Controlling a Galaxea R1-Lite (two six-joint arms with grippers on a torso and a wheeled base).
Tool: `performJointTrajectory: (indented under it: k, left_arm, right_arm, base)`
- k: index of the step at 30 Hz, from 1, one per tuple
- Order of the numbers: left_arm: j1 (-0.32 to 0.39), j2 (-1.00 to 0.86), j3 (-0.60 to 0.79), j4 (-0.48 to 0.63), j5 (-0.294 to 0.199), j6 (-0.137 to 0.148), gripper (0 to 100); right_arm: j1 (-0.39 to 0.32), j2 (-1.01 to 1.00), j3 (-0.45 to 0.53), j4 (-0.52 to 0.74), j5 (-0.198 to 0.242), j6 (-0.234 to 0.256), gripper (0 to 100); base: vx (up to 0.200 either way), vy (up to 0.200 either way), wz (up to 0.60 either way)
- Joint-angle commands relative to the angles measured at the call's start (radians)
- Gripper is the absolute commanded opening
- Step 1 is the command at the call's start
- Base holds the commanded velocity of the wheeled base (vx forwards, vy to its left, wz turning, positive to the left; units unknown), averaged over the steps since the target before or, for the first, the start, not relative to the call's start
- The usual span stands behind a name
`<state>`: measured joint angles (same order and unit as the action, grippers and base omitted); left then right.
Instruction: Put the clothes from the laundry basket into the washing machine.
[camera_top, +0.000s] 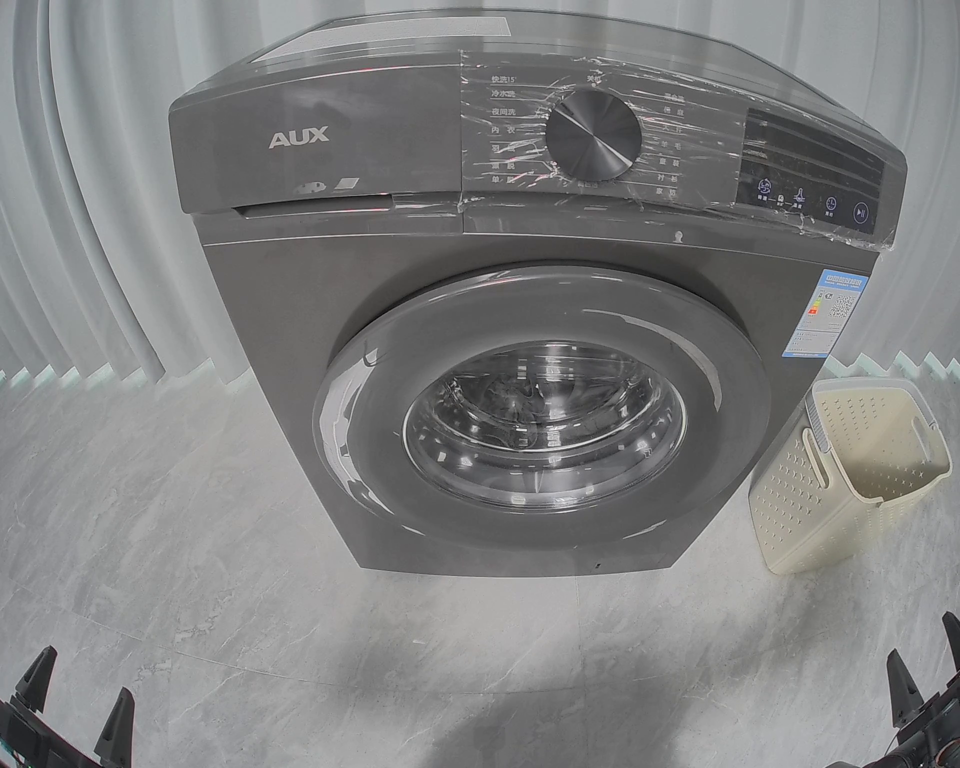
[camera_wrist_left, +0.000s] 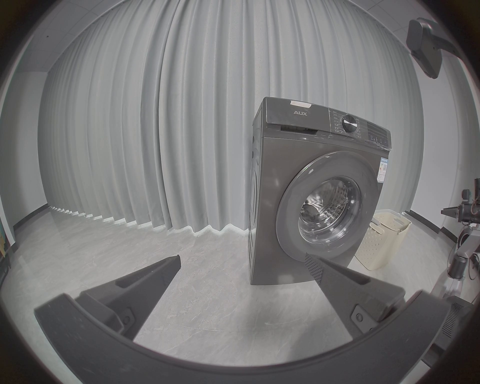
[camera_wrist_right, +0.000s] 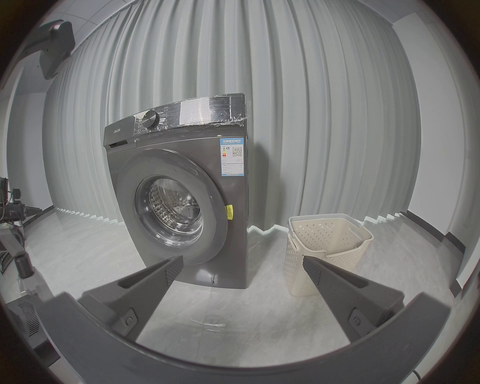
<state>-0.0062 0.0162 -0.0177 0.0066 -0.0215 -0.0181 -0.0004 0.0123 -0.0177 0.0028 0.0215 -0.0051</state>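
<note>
The grey washing machine (camera_top: 540, 300) stands in front of me with its round glass door (camera_top: 545, 420) shut. It also appears in the left wrist view (camera_wrist_left: 315, 195) and the right wrist view (camera_wrist_right: 185, 200). A cream perforated laundry basket (camera_top: 850, 470) sits on the floor at the machine's right side, and I see no clothes inside it (camera_wrist_right: 325, 250). My left gripper (camera_top: 78, 695) hangs low at the left, open and holding nothing (camera_wrist_left: 242, 265). My right gripper (camera_top: 925, 660) hangs low at the right, open and holding nothing (camera_wrist_right: 242, 265).
Pale pleated curtains (camera_top: 90, 200) run behind the machine. The marble-look floor (camera_top: 200, 540) spreads wide in front of the machine and to its left. My own body and other arm show at the side of each wrist view.
</note>
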Motion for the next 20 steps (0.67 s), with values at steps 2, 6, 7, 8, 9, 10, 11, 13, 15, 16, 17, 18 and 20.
performJointTrajectory:
  k: [2, 6, 7, 8, 9, 10, 11, 13, 15, 16, 17, 18, 20]
  left_arm:
    - [0.000, -0.016, 0.015, 0.001, -0.002, 0.001, 100]
    - [0.000, -0.016, 0.015, 0.001, -0.002, 0.003, 100]
    - [0.000, -0.016, 0.015, 0.001, -0.002, 0.003, 100]
    - [0.000, -0.016, 0.015, 0.001, -0.002, 0.003, 100]
    - [0.000, -0.016, 0.015, 0.001, -0.003, 0.003, 100]
    - [0.000, -0.016, 0.015, 0.001, -0.003, 0.003, 100]
    - [0.000, -0.016, 0.015, 0.001, -0.003, 0.003, 100]
    - [0.000, -0.016, 0.015, 0.001, -0.003, 0.003, 100]
    - [0.000, -0.016, 0.015, 0.001, -0.003, 0.003, 100]
    - [0.000, -0.016, 0.015, 0.001, -0.005, 0.004, 100]
    - [0.000, -0.016, 0.015, 0.001, -0.006, 0.006, 100]
    - [0.000, -0.016, 0.015, 0.001, -0.006, 0.006, 100]
    - [0.000, -0.016, 0.015, 0.001, -0.006, 0.006, 100]
  right_arm:
    - [0.000, -0.011, 0.018, 0.000, 0.000, 0.008, 100]
    - [0.000, -0.009, 0.018, 0.002, 0.000, 0.001, 100]
    - [0.000, -0.009, 0.018, 0.002, 0.000, 0.001, 100]
    - [0.000, -0.009, 0.018, 0.002, 0.000, 0.001, 100]
    - [0.000, -0.009, 0.018, 0.000, 0.000, 0.001, 100]
    - [0.000, -0.009, 0.018, 0.002, 0.000, 0.001, 100]
    - [0.000, -0.009, 0.018, 0.002, 0.000, 0.001, 100]
    - [0.000, -0.009, 0.018, 0.000, 0.000, 0.001, 100]
    - [0.000, -0.009, 0.018, 0.002, 0.000, 0.001, 100]
    - [0.000, -0.009, 0.018, 0.002, 0.000, 0.001, 100]
    - [0.000, -0.009, 0.018, 0.002, 0.000, 0.001, 100]
    - [0.000, -0.009, 0.018, 0.002, 0.000, 0.001, 100]
    - [0.000, -0.009, 0.018, 0.002, 0.000, 0.001, 100]
  base:
    - [0.000, 0.000, 0.00]
    - [0.000, 0.000, 0.00]
    - [0.000, 0.000, 0.00]
    - [0.000, 0.000, 0.00]
    - [0.000, 0.000, 0.00]
    - [0.000, 0.000, 0.00]
    - [0.000, 0.000, 0.00]
    - [0.000, 0.000, 0.00]
    - [0.000, 0.000, 0.00]
    - [0.000, 0.000, 0.00]
    - [0.000, 0.000, 0.00]
    - [0.000, 0.000, 0.00]
    - [0.000, 0.000, 0.00]
